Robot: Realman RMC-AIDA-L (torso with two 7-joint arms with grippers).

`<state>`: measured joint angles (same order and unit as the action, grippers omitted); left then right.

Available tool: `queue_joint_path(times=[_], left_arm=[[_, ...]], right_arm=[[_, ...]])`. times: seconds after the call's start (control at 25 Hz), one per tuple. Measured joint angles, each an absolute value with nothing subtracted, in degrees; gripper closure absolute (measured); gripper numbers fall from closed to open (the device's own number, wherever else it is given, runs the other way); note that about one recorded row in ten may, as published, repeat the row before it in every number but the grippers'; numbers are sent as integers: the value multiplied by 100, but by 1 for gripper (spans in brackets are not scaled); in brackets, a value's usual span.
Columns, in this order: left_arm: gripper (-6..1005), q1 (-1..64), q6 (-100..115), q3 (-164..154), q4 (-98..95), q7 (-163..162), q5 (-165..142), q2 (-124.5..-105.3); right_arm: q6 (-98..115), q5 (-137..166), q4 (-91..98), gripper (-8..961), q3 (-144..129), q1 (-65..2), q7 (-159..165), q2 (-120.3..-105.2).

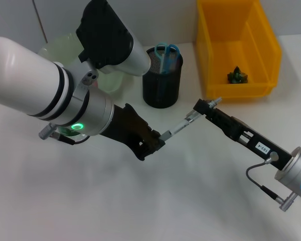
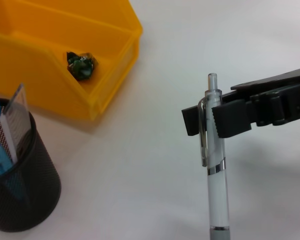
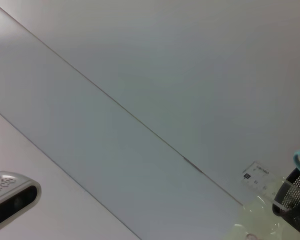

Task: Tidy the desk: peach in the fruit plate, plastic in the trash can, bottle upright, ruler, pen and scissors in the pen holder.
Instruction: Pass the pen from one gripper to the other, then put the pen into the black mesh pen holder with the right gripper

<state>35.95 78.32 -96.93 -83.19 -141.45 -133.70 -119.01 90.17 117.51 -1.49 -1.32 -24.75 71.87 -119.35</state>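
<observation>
The pen (image 1: pixel 179 126) hangs in the air above the desk (image 1: pixel 190 201), just in front of the pen holder (image 1: pixel 162 85), spanned between the two arms in what looks like a handover. The right gripper (image 2: pixel 206 120) is closing on the pen near its clip end, jaws around the barrel but not yet clamped, while the left gripper (image 1: pixel 158 142) meets the other end; whether its jaws have clamped or are merely around the tip I cannot tell. In the head view the pen's long axis runs on a slant, clip end toward the right arm and the trash can (image 1: pixel 238 50), tip toward the left arm. The scissors (image 1: pixel 166 50) and ruler (image 2: pixel 12 117) stand in the holder, so the pen seems the last item bound there; passing it across likely gives the right arm a better drop angle
</observation>
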Motion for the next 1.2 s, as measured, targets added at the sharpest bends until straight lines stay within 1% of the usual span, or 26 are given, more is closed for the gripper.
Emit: queue_joint_path(times=[0.04,0.48,0.72,0.92,1.2], left_arm=[[828,3595,7830,-9693,-8318,-14140,-13361,-11900],[823,3600,7756,-9694,-8314,-14141,-13348,-11900],[821,3563,7612,-9669,-8300,-14127,-13099,-11888],[819,3567,7593,-9676,-8242,-14123,-13056,-11883],[781,3548,7504,-9691,-8239,-14115,-13057,-11882]], right_arm=[[9016,11751,-150,558,-134,-2480,7189,-11935],[9001,11751,-149,633,-149,-2521,7198,-11935],[9002,11714,-135,694,-99,-2485,7029,-11936],[8994,11705,-116,789,-87,-2486,6944,-11941],[8987,11693,-113,813,-28,-2473,6896,-11944]])
